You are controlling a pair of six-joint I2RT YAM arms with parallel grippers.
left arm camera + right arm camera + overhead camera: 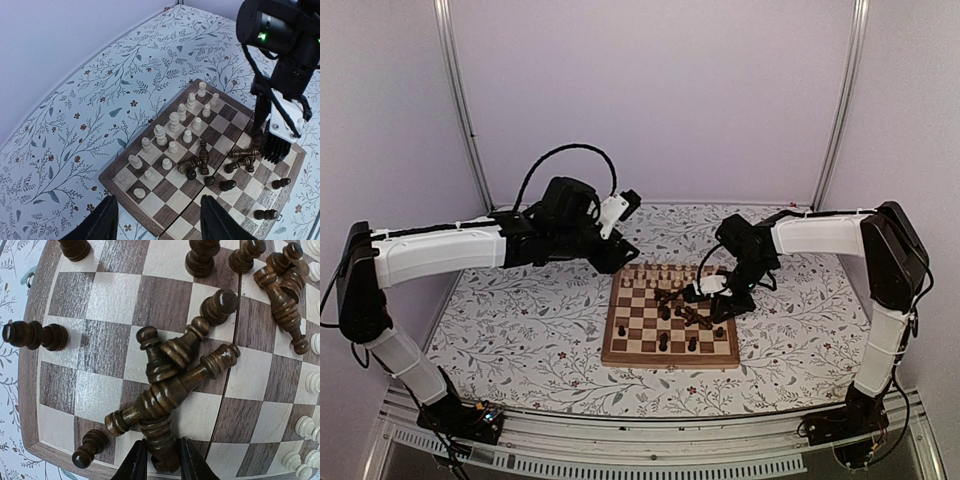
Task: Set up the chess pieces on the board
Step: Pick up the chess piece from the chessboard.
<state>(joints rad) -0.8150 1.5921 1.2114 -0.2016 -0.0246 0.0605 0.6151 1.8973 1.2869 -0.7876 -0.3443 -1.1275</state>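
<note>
The square wooden chessboard [670,362], chequered in dark brown and light tan squares with a fine visible grain, a plain brown rim and a seam down its middle, lies flat on the floral-printed table surface [520,320] between the two arms. Along its far edge the pale cream chess pieces [173,121] stand upright in two rows, lathe-turned, with rounded heads and ringed collars. The dark brown-black chess pieces [200,367], glossy and ribbed, are scattered over the rest of the squares: a few stand alone, several lie on their sides, and near the right rim a heap of them lies crossed over one another. The right gripper [161,465] hangs straight down over that heap, its black tapered fingers set narrow against either side of the round base of one fallen dark piece [160,440], which lies pinned under a longer piece slanting across it. The left gripper [162,222] hovers above the board's far left corner, tilted toward the squares, its smooth black fingers wide apart with nothing between them.
</note>
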